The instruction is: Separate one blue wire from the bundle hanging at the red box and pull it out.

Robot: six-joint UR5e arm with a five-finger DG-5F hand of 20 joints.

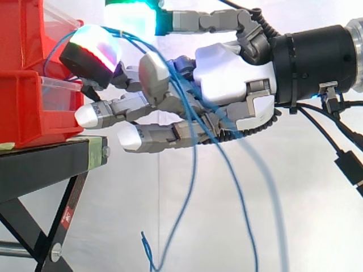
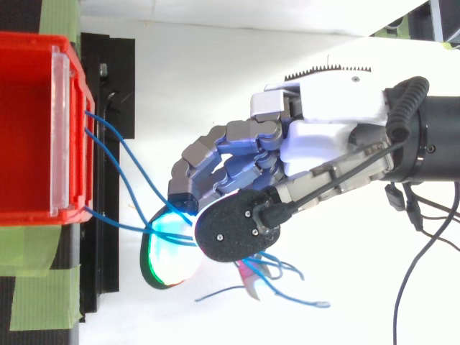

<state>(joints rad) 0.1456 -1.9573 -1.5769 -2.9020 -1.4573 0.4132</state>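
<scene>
Two red bins are stacked at the left of the side view, an upper bin (image 1: pixel 22 28) on a lower bin (image 1: pixel 22 107), and both sit on one black stand (image 1: pixel 45 164) in front of the white curtain (image 1: pixel 317 215). From above, one red bin (image 2: pixel 36 215) shows with a clear panel (image 2: pixel 61 129) along its front edge. Strips of green tape (image 2: pixel 43 295) lie beside it on the stand.

Three blue wires (image 1: pixel 193 161) leave the front of that bin, two close together near the middle of the edge and one apart at the corner. They cross the gap above the stand and run together at the hand (image 1: pixel 227 79).

The hand comes in from the right with its fingers pointing toward the bins. Its fingers (image 2: pixel 215 154) are curled in the top view, and the wires meet between a fingertip and the thick green-glowing pad (image 2: pixel 169 251), so the hand is grasping the blue wires as a bunch, not one alone. In the side view the wires arc over from the upper bin, pass down across the hand between its fingers and hang below it. Three strands drop well under the level of the stand top, and one ends in a small kink near the bottom edge. Seen from above, several loose wire ends fan out past the hand on the side away from the bin. Lower fingers with white tips (image 1: pixel 91 115) reach straight toward the front of the lower bin, and I cannot tell whether they touch it
</scene>
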